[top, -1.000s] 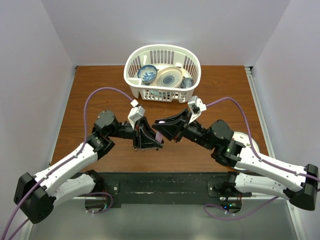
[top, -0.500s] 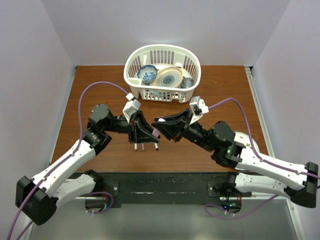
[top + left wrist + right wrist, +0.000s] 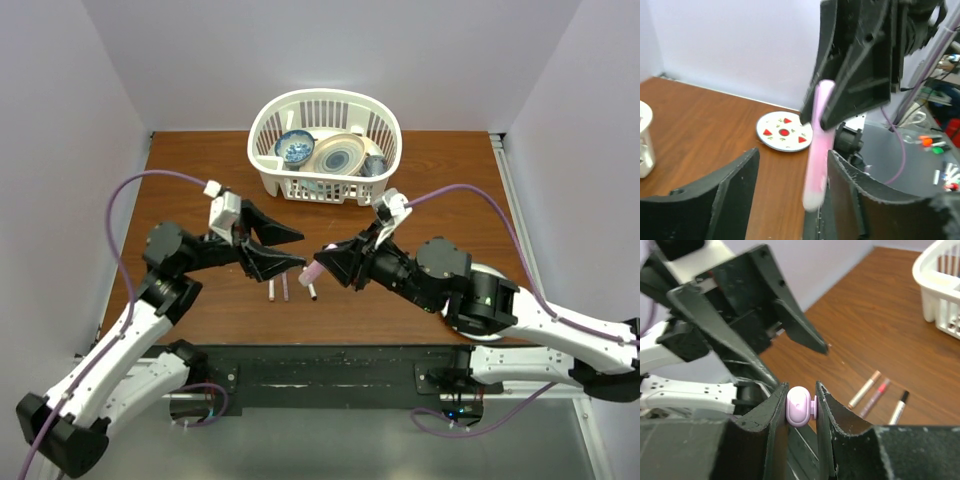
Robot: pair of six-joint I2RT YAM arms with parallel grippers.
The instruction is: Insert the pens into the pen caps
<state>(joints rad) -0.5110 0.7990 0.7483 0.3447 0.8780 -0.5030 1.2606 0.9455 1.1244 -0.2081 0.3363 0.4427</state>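
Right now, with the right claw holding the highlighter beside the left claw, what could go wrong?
1. The highlighter sticks far out of the right claw, so a nudge could twist it loose.
2. The open left claw sits close to it, and closing in could clash the two.
3. Three pens lie bunched below, where a low pass could scatter them.

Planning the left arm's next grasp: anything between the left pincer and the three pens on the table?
Nothing visible. The left pincer is open high above the three pens, clear air between. The right pincer, shut on the highlighter, is also high above the table.
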